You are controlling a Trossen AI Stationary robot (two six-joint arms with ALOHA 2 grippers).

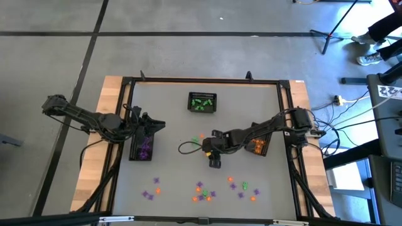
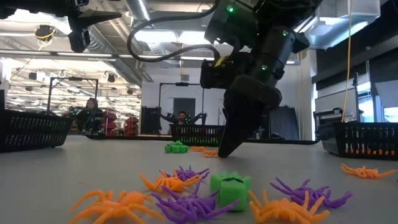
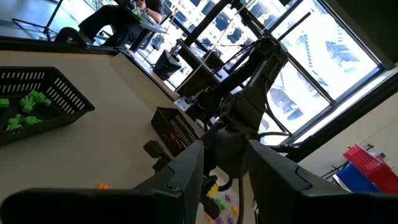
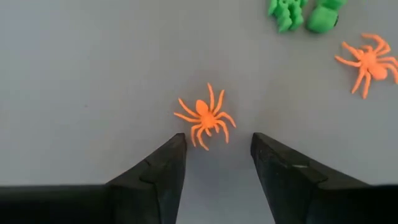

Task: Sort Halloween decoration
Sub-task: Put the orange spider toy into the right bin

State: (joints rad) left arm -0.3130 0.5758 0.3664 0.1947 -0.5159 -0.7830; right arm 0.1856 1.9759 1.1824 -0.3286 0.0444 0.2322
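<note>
My right claw (image 4: 214, 165), open and empty, hovers over the counter (image 4: 93, 74) with the orange spider (image 4: 205, 116) lying just ahead, centred between its fingers.

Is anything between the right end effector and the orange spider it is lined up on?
Nothing visible. The right end effector is open, and the orange spider lies on bare table just ahead of its fingertips; the nearest other trinkets sit well off to one side.

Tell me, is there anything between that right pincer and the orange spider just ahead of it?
No. In the right wrist view the right pincer is open, and only bare grey table separates its fingertips from the orange spider.
</note>
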